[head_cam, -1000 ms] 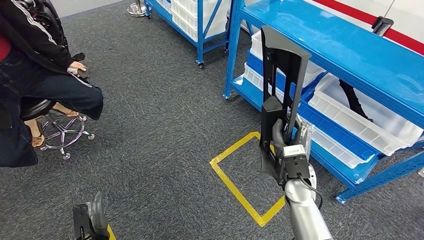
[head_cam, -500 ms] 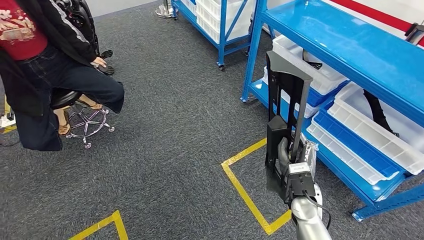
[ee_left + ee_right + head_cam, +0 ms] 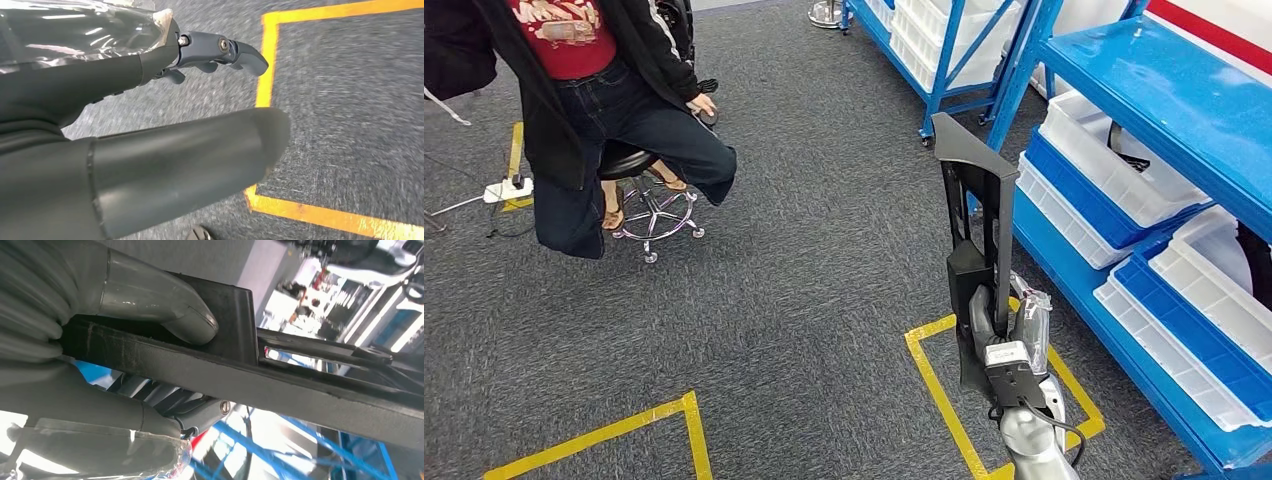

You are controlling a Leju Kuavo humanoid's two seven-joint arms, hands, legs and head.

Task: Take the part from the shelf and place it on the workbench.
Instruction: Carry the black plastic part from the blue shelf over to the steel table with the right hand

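The part is a long black plastic bracket, held upright in front of me over the grey carpet. My right hand grips its lower end, with thumb and fingers wrapped around the black bar in the right wrist view. The blue shelf stands to the right of the part, apart from it. My left hand hangs over the carpet with its thumb and fingers spread and nothing between them.
White bins fill the shelf's lower levels. A second blue rack stands at the back. A person sits on a wheeled stool at the far left. Yellow tape squares mark the carpet, one under my right hand.
The whole picture has shifted: the camera has turned left, so the shelf slides to the right edge and the seated person comes further in. My right hand keeps hold of the part.
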